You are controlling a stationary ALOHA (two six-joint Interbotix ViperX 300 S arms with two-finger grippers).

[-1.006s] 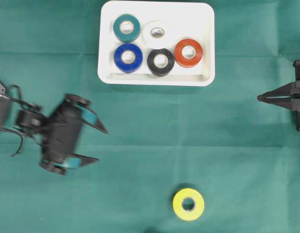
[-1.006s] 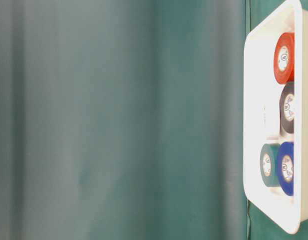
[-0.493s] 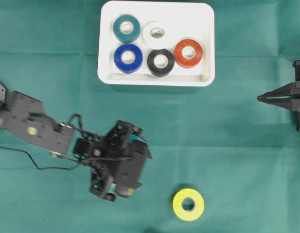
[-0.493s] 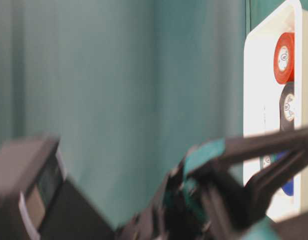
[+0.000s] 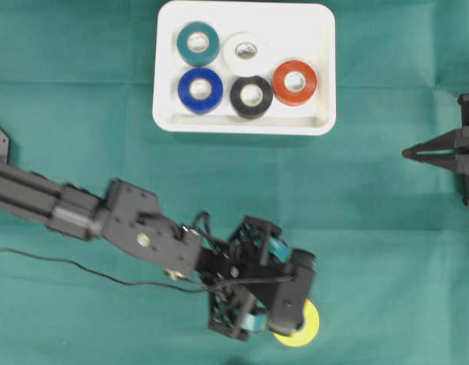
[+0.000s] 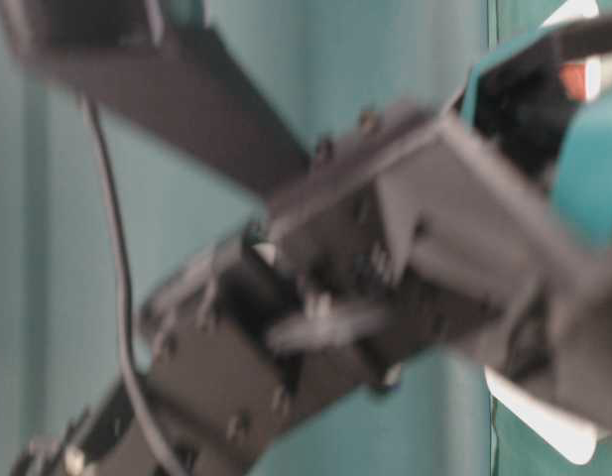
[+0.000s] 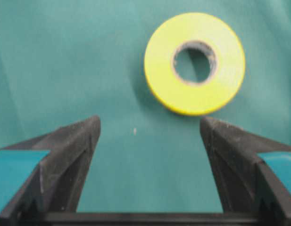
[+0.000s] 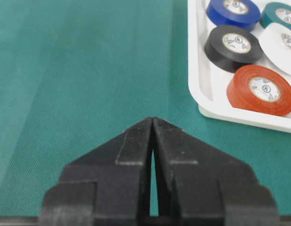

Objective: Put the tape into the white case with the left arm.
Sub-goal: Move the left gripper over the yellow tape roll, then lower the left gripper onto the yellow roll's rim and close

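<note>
**Left gripper poised over the last loose roll**

Nearest the front edge of the table, the yellow tape roll (image 7: pixel 194 63) lies flat on the green cloth (image 5: pixel 371 228), hole upward. That makes its outer wall the natural surface to grip. The left gripper (image 7: pixel 150 129) hangs over it with its teal-banded fingers (image 7: pixel 70 155) spread wide and nothing between them. In the wrist view the roll sits just beyond the fingertips, slightly to the right of centre, so the jaws likely need to advance a little before they can straddle it.

Farther back, at the right edge, the right gripper (image 8: pixel 152 123) rests with its black fingers pressed together, well clear of the work.

Farthest, the white case (image 5: pixel 325 68) already holds teal, white, blue, black and red rolls. Bare floor shows in its far right corner, probably room for the yellow one.
</note>
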